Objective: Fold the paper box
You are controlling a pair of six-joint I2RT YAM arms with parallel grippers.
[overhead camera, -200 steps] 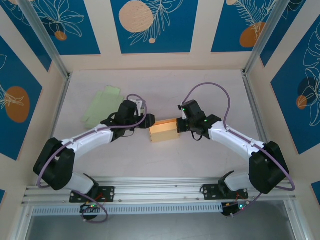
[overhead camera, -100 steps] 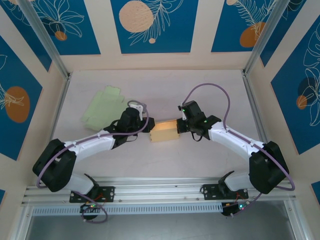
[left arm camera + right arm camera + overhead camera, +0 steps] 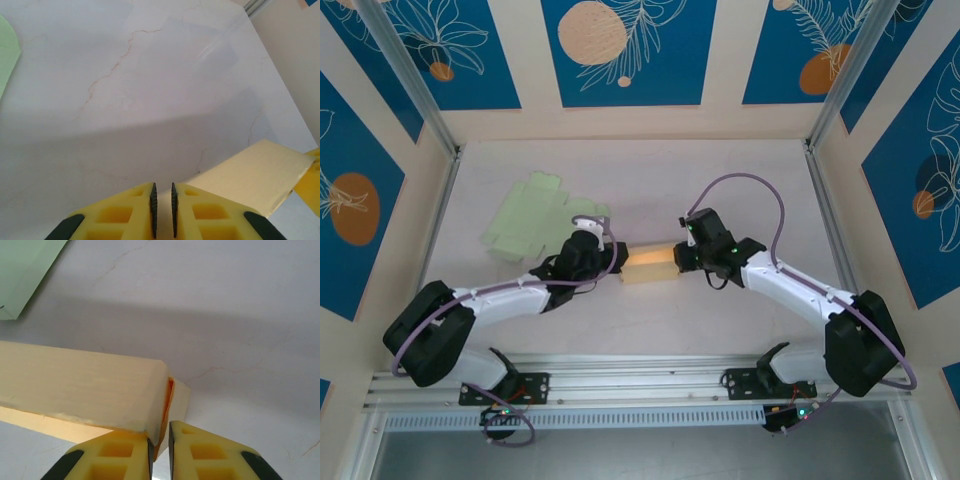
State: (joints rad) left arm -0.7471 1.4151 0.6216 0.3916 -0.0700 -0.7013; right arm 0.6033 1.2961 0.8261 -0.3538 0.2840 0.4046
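Observation:
The paper box (image 3: 648, 266) is a pale yellow carton held above the table's middle between both arms. My left gripper (image 3: 617, 259) is at its left end. In the left wrist view its jaws (image 3: 162, 186) are nearly together, a pale strip of the box fills the slit, and a box panel (image 3: 250, 172) runs off to the right. My right gripper (image 3: 679, 257) is at the box's right end. In the right wrist view the box (image 3: 75, 382) lies to the upper left. Its orange end flap (image 3: 169, 400) hangs between the slightly parted jaws (image 3: 159, 434), resting on the left pad and free of the right one.
A flat light green box blank (image 3: 532, 215) lies on the table behind the left arm, also seen as a green corner (image 3: 25, 270) in the right wrist view. Aluminium posts and patterned walls bound the table on three sides.
My left gripper has moved down a little at the box's left end and narrowed its jaws. My right gripper's jaws have parted a little off the end flap. The box sits slightly lower.

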